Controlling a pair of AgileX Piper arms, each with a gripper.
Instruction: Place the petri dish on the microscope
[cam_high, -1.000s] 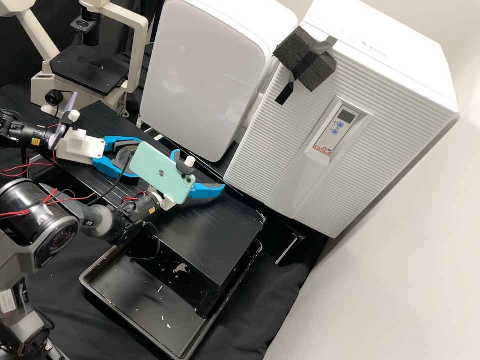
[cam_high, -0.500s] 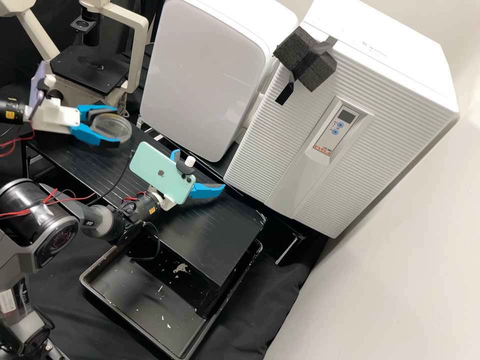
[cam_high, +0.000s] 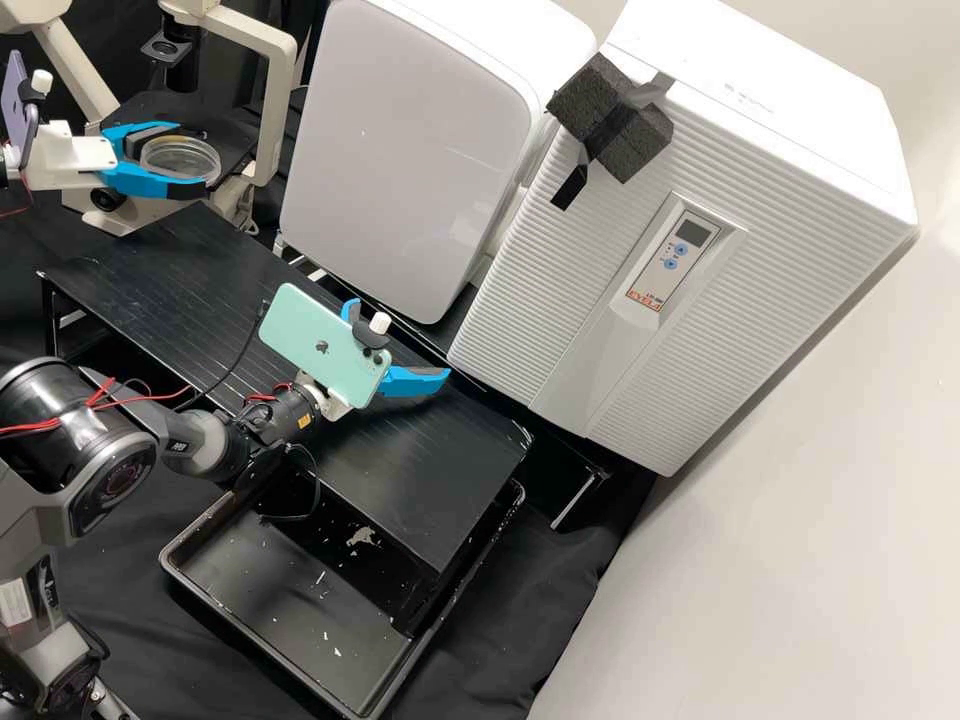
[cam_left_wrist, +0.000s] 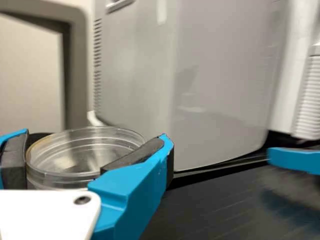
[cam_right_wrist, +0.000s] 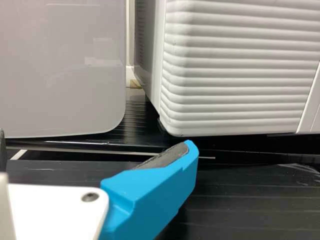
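Note:
In the high view my left gripper (cam_high: 172, 160) is shut on the clear petri dish (cam_high: 188, 158), held level in the air in front of the microscope's black stage (cam_high: 215, 130). Seen from the left wrist, the left gripper (cam_left_wrist: 95, 150) has its dark pads on either side of the round petri dish (cam_left_wrist: 82, 150). My right gripper (cam_high: 385, 345) stands over the black bench, its fingers apart, partly behind a mint phone. In the right wrist view the right gripper (cam_right_wrist: 95, 155) has nothing between its fingers.
Beside the microscope stands a white rounded cabinet (cam_high: 410, 150), then a ribbed white incubator (cam_high: 540, 270) with a foam block (cam_high: 615, 115). The bench (cam_high: 180, 260) lies below the arms, and a black tray (cam_high: 280, 610) sits near its front.
My left gripper has risen from over the bench and gone toward the microscope, carrying the petri dish. The right arm has kept still.

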